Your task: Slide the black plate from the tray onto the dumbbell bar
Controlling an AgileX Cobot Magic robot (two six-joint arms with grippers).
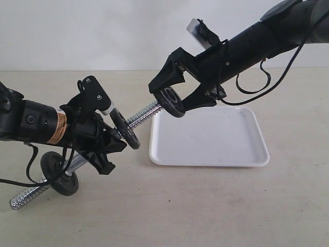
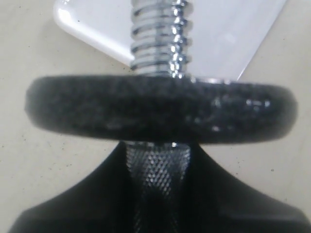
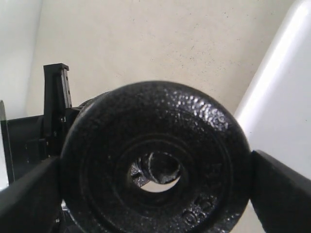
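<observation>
My right gripper [image 1: 177, 98] is shut on the black plate [image 1: 171, 102], holding it upright by its rim above the tray's [image 1: 211, 154] left edge. In the right wrist view the fingers [image 3: 29, 194] clamp both sides of the black plate [image 3: 194, 145]. The end of the dumbbell bar [image 3: 165, 167] shows through its hole. My left gripper [image 1: 113, 154] is shut on the dumbbell bar [image 1: 141, 117], which slants up to the right until its threaded tip meets the plate. Its jaws grip the knurled dumbbell bar [image 2: 158, 167] just behind a mounted disc [image 2: 160, 109].
Two other black discs sit on the bar, one just past my left gripper [image 1: 126, 129] and one low at the left [image 1: 61, 174]. The bar's lower threaded end [image 1: 23, 198] lies near the table. The tray [image 2: 87, 24] holds nothing.
</observation>
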